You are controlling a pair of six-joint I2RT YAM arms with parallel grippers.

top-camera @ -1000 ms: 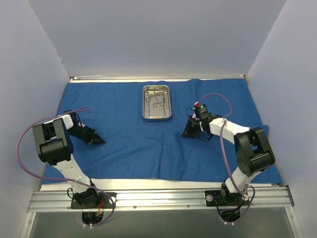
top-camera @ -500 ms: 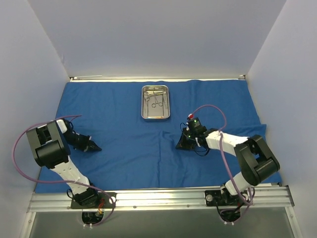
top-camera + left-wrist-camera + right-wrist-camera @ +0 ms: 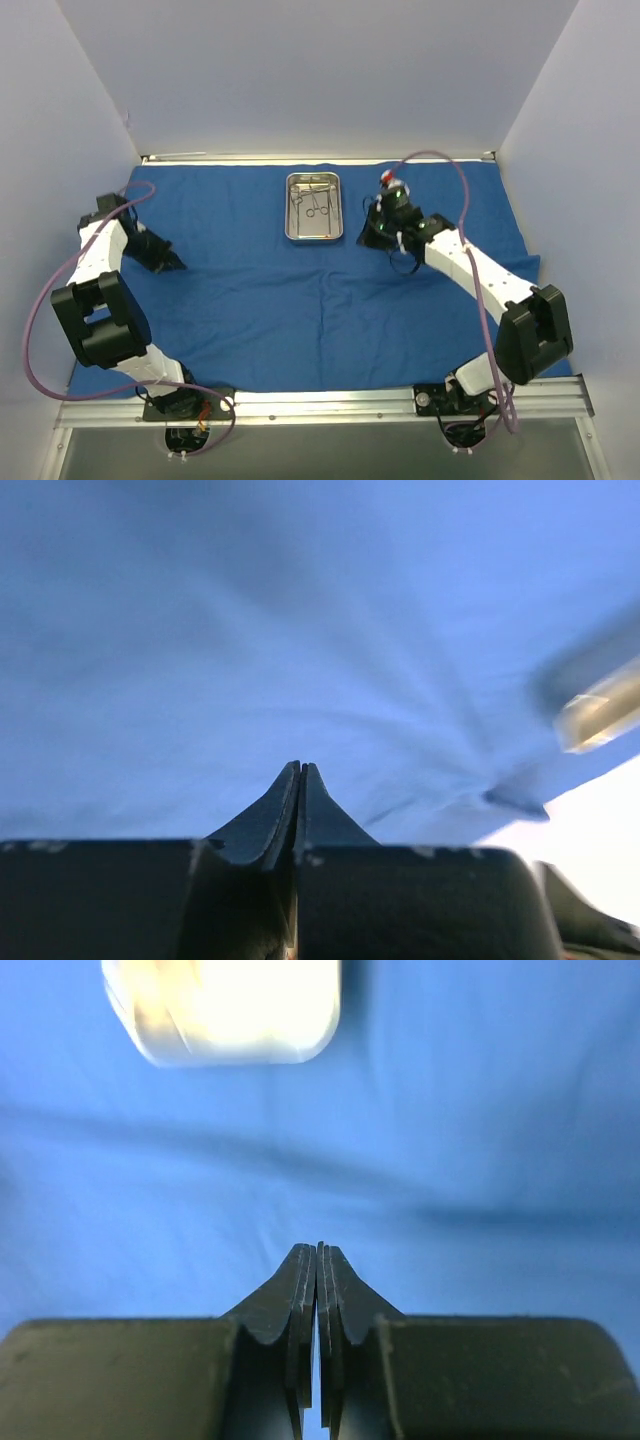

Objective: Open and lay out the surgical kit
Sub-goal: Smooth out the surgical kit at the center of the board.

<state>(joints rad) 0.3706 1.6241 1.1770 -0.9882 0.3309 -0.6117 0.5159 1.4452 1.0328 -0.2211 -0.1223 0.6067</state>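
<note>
one deep-blue cloth is lying spread open over most of the worktop, with soft creases running across it. one small shiny steel tray is sitting on the cloth near the far edge, about midway across. thin silver ring-handled instruments are lying inside the tray in a loose tangle; from here i am making out two pairs of ring handles, and the full count is too small to tell.

two arms are reaching over the cloth, each trailing one purple cable. the left end effector is hanging low over the left part of the cloth, well apart from the tray, its two fingers pressing flat together with no gap. whether it is touching the cloth i cannot tell. the right end effector is pointing toward the tray from just beside its right rim, its fingers also closing tight on each other and gripping nothing. in its wrist view the tray is showing as a bright blur ahead of the fingertips.
</note>
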